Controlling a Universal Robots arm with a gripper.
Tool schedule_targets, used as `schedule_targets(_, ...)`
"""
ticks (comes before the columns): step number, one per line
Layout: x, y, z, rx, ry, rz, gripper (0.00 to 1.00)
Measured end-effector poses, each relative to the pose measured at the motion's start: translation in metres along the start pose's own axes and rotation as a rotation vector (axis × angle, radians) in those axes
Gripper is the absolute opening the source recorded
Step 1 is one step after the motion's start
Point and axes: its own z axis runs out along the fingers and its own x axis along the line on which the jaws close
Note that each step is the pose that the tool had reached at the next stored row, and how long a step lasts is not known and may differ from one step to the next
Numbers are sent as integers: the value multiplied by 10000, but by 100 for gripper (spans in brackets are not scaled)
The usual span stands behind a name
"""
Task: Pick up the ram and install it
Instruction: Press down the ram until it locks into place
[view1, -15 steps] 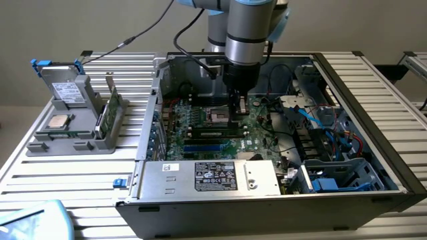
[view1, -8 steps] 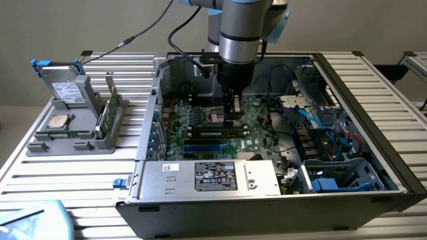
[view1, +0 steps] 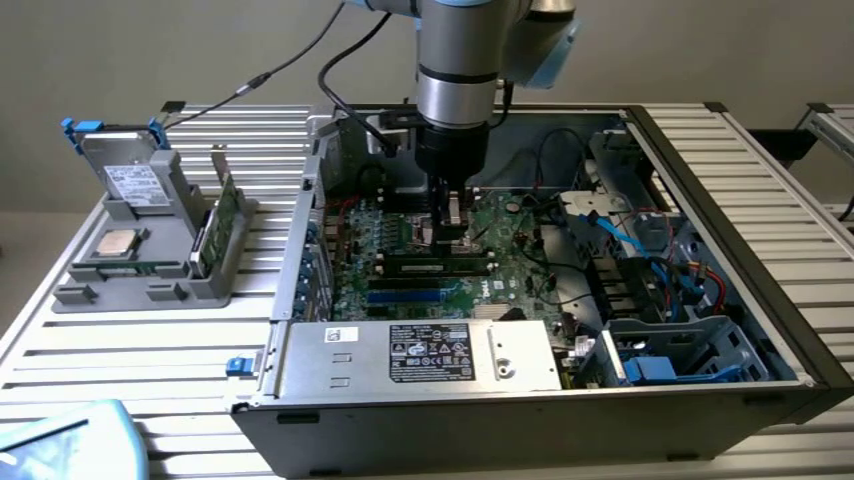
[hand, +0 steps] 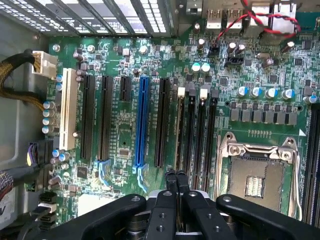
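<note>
A ribbed metal bench (view1: 160, 400) carries the open computer case (view1: 747, 300). At the exterior view's centre the gripper (hand: 176, 176), jaws clenched, presses the ram (view1: 430, 267) into its slot; tilt could misseat or bend it.

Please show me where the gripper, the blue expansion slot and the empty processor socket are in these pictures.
gripper (hand: 176, 174): wrist view, midway between its fingertips.
blue expansion slot (hand: 143, 120): wrist view, middle of its long blue body.
empty processor socket (hand: 256, 185): wrist view, the contact field inside the metal frame.
</note>
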Motion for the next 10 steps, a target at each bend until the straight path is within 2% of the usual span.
schedule_targets(4, -5, 66, 11, 8, 3, 4, 10)
schedule_targets(10, -17, 73, 99, 11, 17, 9, 10)
